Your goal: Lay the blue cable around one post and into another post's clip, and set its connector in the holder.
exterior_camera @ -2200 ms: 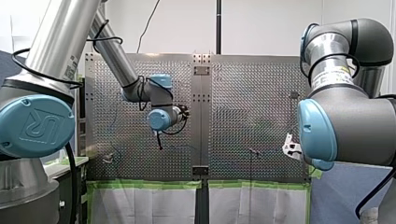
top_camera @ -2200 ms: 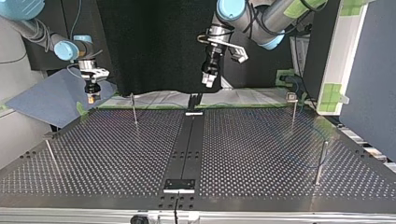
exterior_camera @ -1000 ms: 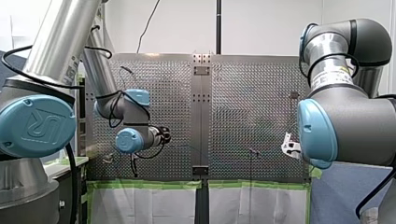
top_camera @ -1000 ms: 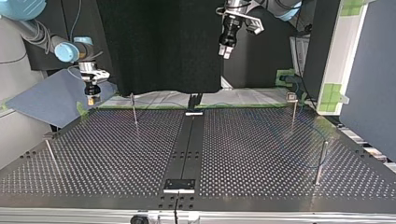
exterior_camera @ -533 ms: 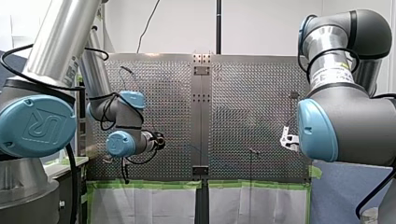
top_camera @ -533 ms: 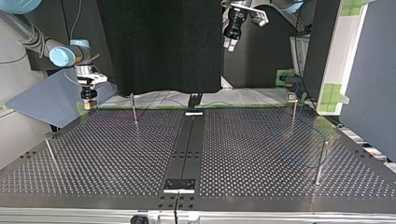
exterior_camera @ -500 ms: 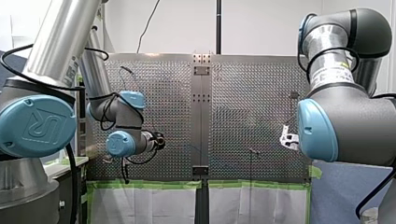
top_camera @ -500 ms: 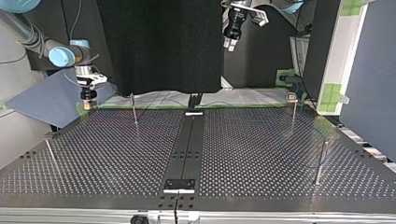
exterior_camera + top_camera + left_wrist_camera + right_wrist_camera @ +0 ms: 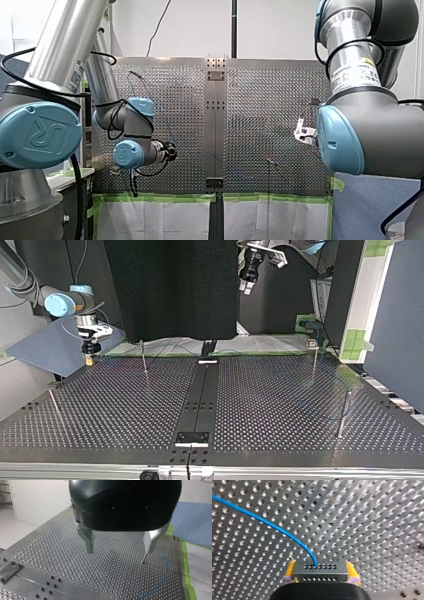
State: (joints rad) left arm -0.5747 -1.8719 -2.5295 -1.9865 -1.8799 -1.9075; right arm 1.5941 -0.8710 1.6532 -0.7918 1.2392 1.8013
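Blue cable point(image 9: 274, 527): slack across the perforated metal, one end running into the connector; a faint arc of it also at the top view's right, near a thin post point(image 9: 344, 412).
Connector point(image 9: 320, 571): grey block, clamped between yellow pads point(image 9: 290, 568), close over the plate.
Right pincer point(image 9: 320, 565): clenched on the connector, low at the far corner on the top view's left.
Left pincer point(image 9: 119, 551): released, metal fingers point(image 9: 88, 540) spread and empty, raised well above the plate, a curve of cable lying below and to one side.
Done: connector in the grasp, by the look of it; nothing further.
Left to do: judged from these views, the turn around one post, the seating in the clip point(image 9: 312, 344) on another, and the setting of the connector in its holder, which cannot be picked out with certainty.
Surface point(image 9: 125, 405): silver plate of fine holes, dark strip down the middle, four thin posts well apart, green tape point(image 9: 150, 197) along one edge.
Room: white walls, black curtain point(image 9: 170, 290) behind the arms, blue sheet point(image 9: 40, 347) beside the surface at the top view's left.
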